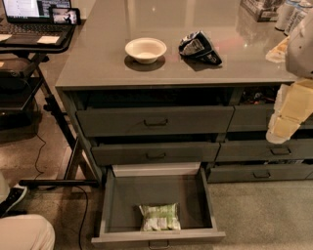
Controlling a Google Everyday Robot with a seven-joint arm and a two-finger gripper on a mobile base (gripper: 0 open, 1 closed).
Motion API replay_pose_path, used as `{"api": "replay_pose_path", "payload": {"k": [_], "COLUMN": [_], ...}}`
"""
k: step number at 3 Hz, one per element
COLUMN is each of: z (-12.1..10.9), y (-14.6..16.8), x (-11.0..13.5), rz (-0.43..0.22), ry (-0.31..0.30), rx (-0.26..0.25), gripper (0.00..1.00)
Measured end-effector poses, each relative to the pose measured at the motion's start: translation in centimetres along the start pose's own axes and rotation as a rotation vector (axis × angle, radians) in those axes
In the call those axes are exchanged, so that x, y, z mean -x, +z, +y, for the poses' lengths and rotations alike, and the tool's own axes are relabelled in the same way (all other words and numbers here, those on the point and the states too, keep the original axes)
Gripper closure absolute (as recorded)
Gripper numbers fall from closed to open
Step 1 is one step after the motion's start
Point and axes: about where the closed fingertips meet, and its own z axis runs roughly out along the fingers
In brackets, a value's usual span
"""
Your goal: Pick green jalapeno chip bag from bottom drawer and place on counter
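A: Task thing first, where's the bag?

B: Green jalapeno chip bag [159, 218] lies flat inside the bottom drawer [107, 205], close to the front wall, roughly centred left to right. Nothing is touching it.

A: Drawer state?

B: Bottom drawer is pulled far out over the floor. The middle drawer [155, 154] and top drawer [155, 120] above it sit far further in, with dark gaps above their fronts.

A: Gripper?

B: The gripper [278, 133] is at the right edge of the camera view, at the low end of the cream arm [296, 105]. It hangs in front of the right-hand column of drawers, about level with the dark gap above the top drawer. It is well apart from the bag, up and to the right of it. It carries nothing that I can see.

A: Clenched or released?

B: Released.

A: Counter?

B: The counter [98, 58] is glossy grey. A white bowl [145, 50] stands near the front edge. A dark blue-black and silver snack bag [199, 48] lies just right of the bowl, not touching it. There are a few items at the far right corner, too cropped to name.

A: Anything else?

B: A black side table [34, 46] on the left holds an open laptop [29, 14]. A cable [84, 205] runs across the floor left of the open drawer.
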Motion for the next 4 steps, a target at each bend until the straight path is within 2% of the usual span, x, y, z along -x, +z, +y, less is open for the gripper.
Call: {"api": "replay_pose_path", "payload": {"k": [2, 3, 4], "z": [0.2, 1.0, 2.0], "y": [0.7, 4.8, 12.0], "x": [0.2, 0.0, -0.7], "rz": [-0.002, -0.016, -0.046], "ry": [-0.021, -0.088, -0.200], "rx": [-0.016, 0.003, 0.050], "gripper": [0.00, 0.00, 0.00]}}
